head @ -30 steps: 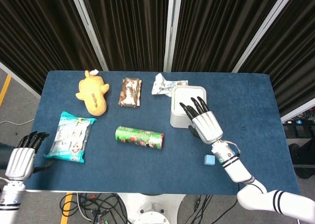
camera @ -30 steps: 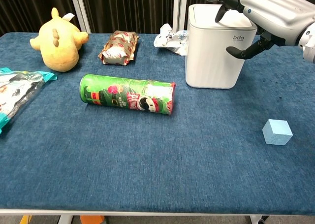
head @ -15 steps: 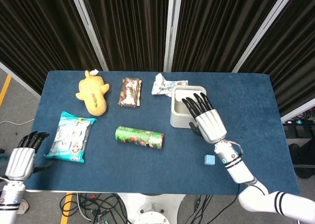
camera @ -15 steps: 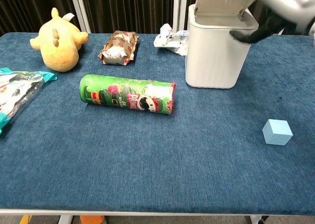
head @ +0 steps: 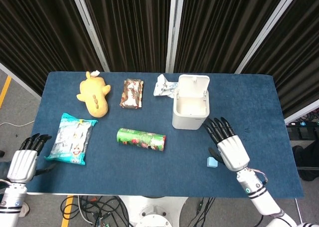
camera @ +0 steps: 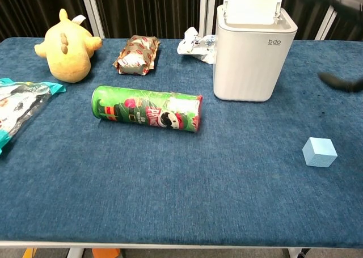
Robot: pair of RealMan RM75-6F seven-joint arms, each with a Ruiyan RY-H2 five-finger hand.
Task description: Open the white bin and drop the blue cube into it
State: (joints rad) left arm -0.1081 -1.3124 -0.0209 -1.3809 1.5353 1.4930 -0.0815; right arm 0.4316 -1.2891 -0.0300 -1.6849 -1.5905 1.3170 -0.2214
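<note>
From the head view, the bin [head: 190,107] is seen mid-worktop with its lid raised. The right hand [head: 228,146] hovers with spread fingers [head: 216,129], nothing held; the cube [head: 213,161] lies just beside its palm, toward the near edge. The left hand [head: 24,159] hangs empty, fingers apart, off the left edge. A pinch across opposite cube faces is advised.

From the chest view, the cube [camera: 319,152] rests near the right edge, apart from blurred fingers [camera: 339,81].

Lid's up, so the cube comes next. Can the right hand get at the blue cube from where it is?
Probably yes: the right hand hovers open beside the blue cube, nothing between them.
</note>
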